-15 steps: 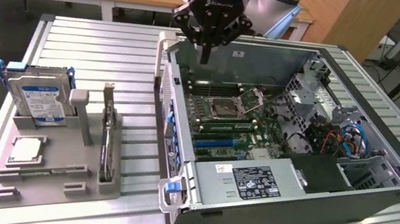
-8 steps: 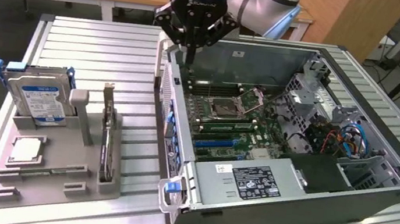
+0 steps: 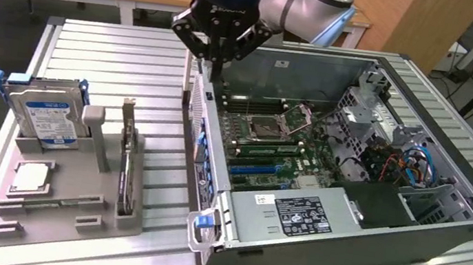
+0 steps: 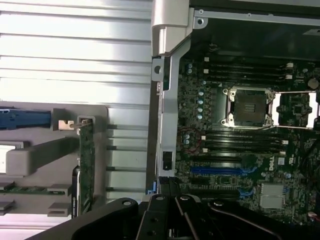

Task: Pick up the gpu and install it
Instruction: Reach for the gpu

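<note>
The slatted desk (image 3: 99, 57) carries an open computer case (image 3: 358, 254), with a grey rack (image 3: 56, 229) beside it on the exterior view's left. The gpu (image 3: 126, 166), a thin dark green card with a silver bracket at one end, stands on edge in the rack, on the side nearest the case. The hand (image 3: 214, 67) hangs over the case's wall, pinched shut and empty.

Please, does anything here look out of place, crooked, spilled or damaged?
Nothing looks spilled or damaged. The gpu stands upright in its slot of the grey holder. Only the processor socket in the computer case stands out: its metal frame is flipped open, and it appears to hold no chip.
</note>
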You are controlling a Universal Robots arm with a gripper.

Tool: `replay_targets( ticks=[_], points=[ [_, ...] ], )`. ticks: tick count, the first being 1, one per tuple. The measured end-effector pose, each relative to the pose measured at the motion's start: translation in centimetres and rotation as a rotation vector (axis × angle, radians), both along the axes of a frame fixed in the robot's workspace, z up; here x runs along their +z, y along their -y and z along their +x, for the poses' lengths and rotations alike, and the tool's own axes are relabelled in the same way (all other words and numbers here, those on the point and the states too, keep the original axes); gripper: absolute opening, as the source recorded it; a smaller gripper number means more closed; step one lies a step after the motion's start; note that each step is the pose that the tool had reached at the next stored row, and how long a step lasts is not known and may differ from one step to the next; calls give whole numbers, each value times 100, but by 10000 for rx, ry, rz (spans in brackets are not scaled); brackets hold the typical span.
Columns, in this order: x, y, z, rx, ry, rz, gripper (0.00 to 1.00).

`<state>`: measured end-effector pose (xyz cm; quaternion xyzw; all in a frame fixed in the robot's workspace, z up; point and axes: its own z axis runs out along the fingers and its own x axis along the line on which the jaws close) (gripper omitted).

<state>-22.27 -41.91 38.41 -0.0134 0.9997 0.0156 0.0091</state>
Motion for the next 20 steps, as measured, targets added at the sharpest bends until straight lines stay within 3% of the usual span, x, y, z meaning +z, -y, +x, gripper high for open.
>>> replay_targets(
  ticks=[5,11,13,20],
  points=[
    [-44,13,-148,71,0,0,11],
    [-85,68,-269,137,-1,0,11],
    [-96,102,-315,142,0,1,11],
    [-121,283,-431,142,29,17,11]
  ],
)
